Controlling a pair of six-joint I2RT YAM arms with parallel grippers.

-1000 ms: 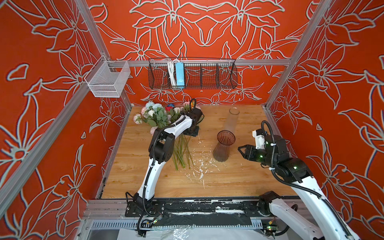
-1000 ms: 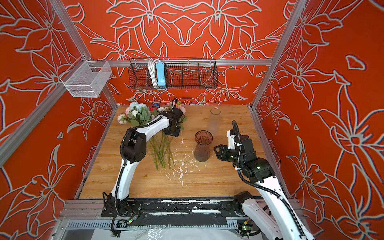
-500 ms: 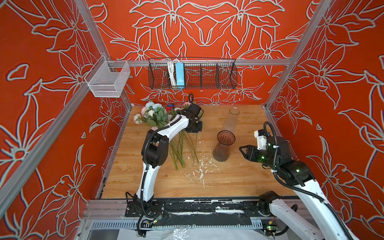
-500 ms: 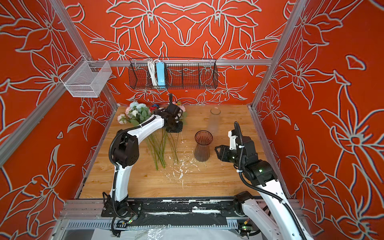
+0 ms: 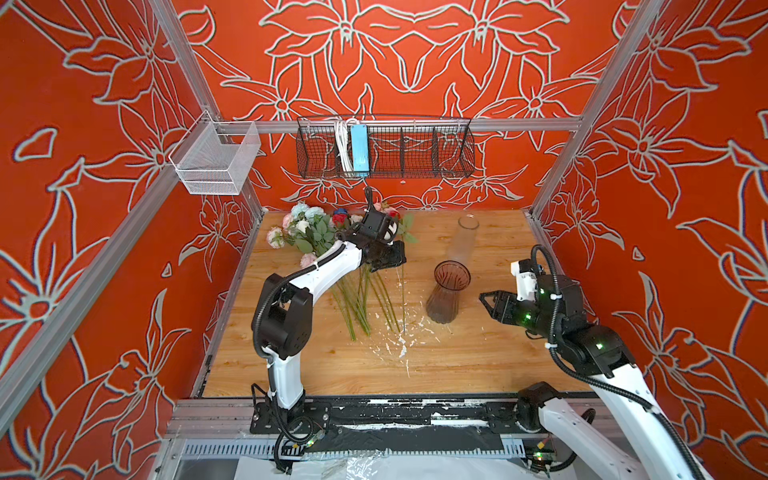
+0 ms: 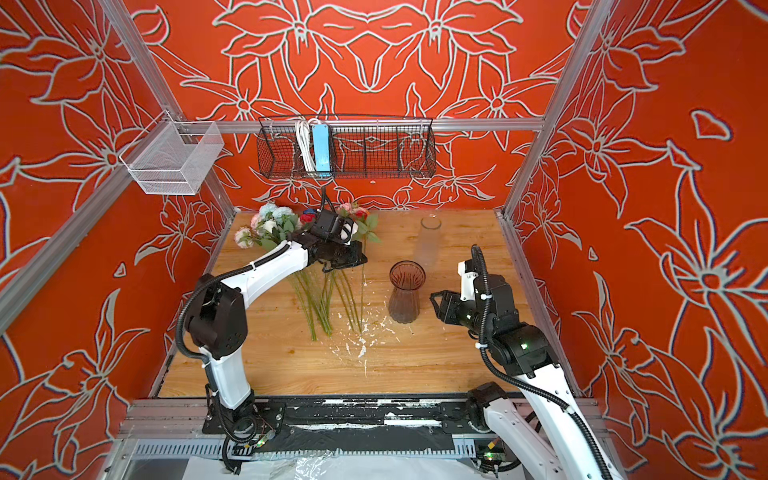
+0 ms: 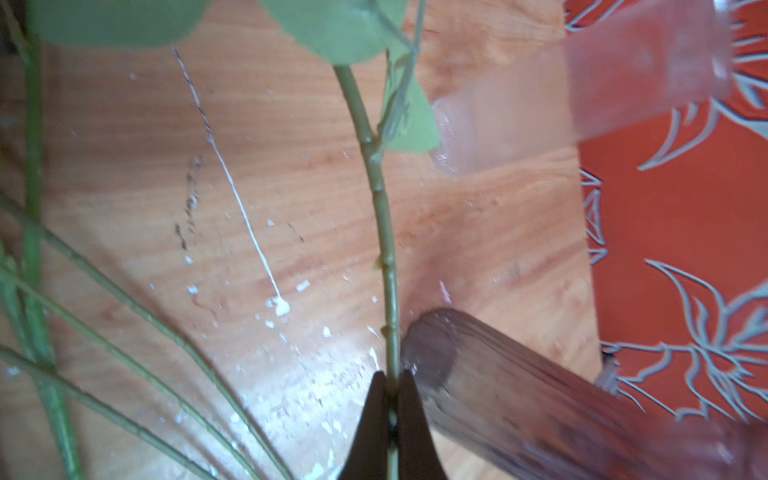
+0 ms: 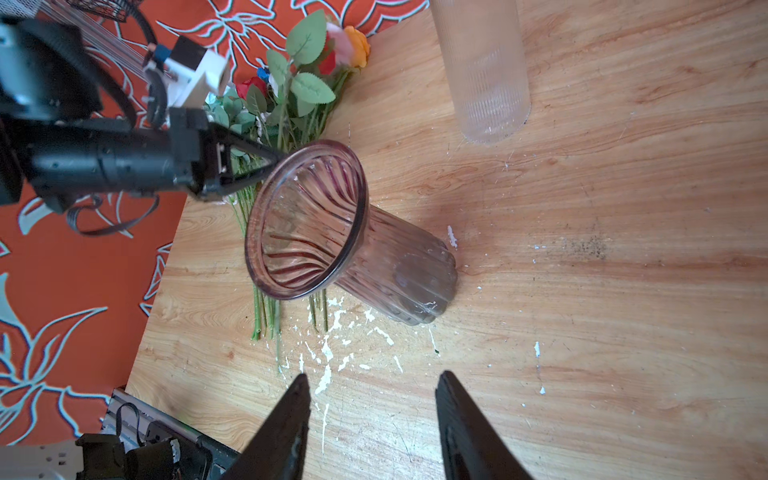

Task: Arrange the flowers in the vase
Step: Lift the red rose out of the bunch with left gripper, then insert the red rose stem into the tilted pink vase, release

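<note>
**Shut since a second ago: left gripper (image 7: 391, 380) on a single stem (image 7: 384, 232)**

Its jaws stood partly apart over the bunch before; now the fingertips squeeze one thin green stem between them, seen plainly in the left wrist view; in both top views the arm's elbow has also swung out toward the left wall. The flowers (image 5: 316, 232) lie on the table (image 5: 478, 365) at the back left, heads toward the rear wall, stems fanned toward the front; none is in a vase yet. The smoky brown vase (image 5: 448, 297) stands upright and empty near the stem ends; a tall clear vase (image 5: 464, 243) stands behind it. The right gripper (image 8: 370, 376) has barely shifted; jaws half apart, holding nothing, near the brown vase but not touching it. By my reading the pick is made and the lift is under way; neighbouring stems and leaves may drag along.
</note>
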